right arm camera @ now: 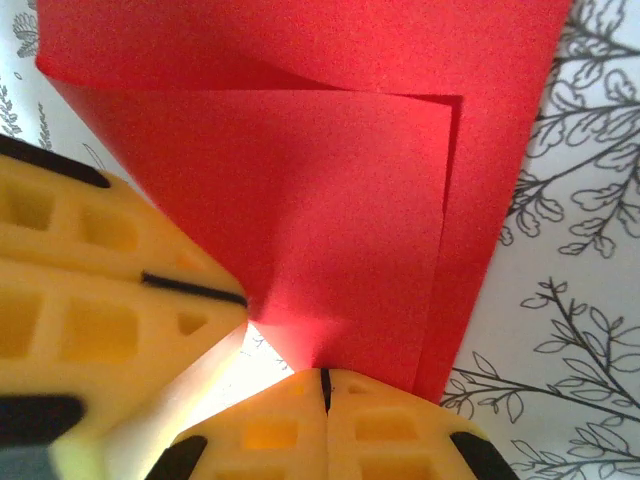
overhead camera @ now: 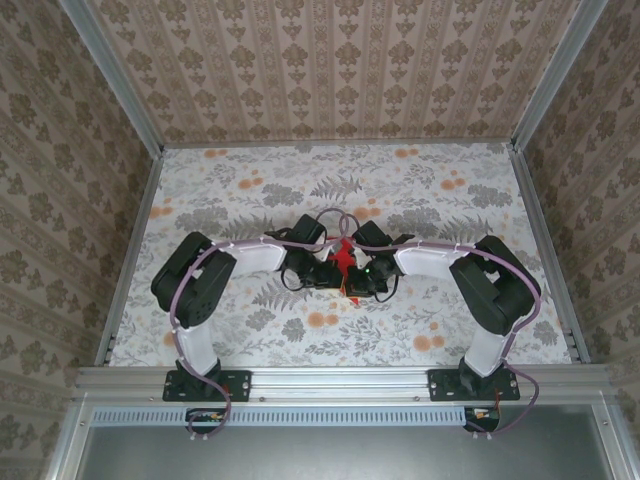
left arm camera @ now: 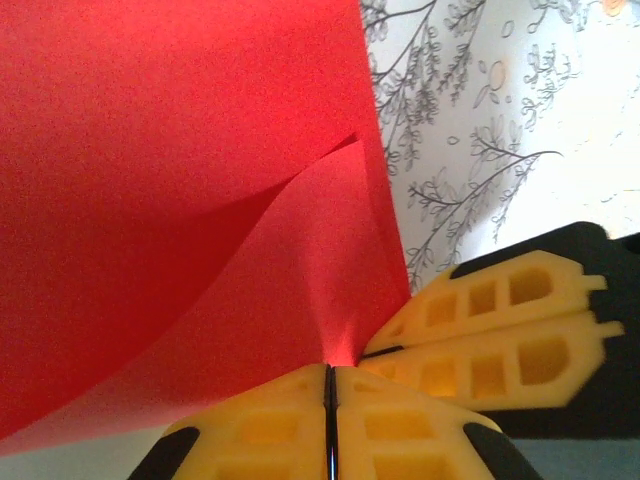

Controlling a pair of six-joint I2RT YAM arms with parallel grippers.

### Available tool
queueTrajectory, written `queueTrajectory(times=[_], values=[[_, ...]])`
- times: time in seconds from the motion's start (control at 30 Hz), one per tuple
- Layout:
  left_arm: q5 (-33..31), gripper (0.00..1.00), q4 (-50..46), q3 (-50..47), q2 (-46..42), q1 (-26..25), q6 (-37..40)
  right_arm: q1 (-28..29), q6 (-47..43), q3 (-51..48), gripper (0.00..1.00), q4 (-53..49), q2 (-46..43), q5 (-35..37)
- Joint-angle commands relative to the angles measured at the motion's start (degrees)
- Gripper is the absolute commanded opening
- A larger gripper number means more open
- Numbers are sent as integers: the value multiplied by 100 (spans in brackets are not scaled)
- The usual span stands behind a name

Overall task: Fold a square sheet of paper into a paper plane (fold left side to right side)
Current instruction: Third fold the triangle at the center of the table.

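From the overhead camera I see both arms meeting at the middle of the floral surface point(overhead camera: 430, 200), with the red square sheet of paper point(overhead camera: 343, 255) pinched between them. My left end effector point(left arm camera: 329, 375) has its fingers together, clamped on the sheet's edge. The right end effector point(right arm camera: 323, 378) is likewise closed on it, just beside. The paper curls, one layer over another.

Overhead; wrist close-ups, same paper point(left arm camera: 150, 200)
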Motion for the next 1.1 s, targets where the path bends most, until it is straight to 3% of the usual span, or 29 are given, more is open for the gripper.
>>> queueTrajectory(times=[0.0,0.43,1.07], values=[[-20,10,47,40,121,-14,32,0,-80,-135,0,-443,423,433],[-522,8,-441,210,285,93,399,0,-143,-147,0,-566,415,502],[-949,7,-1007,433,296,1017,1123,0,-175,-135,0,-663,380,498]])
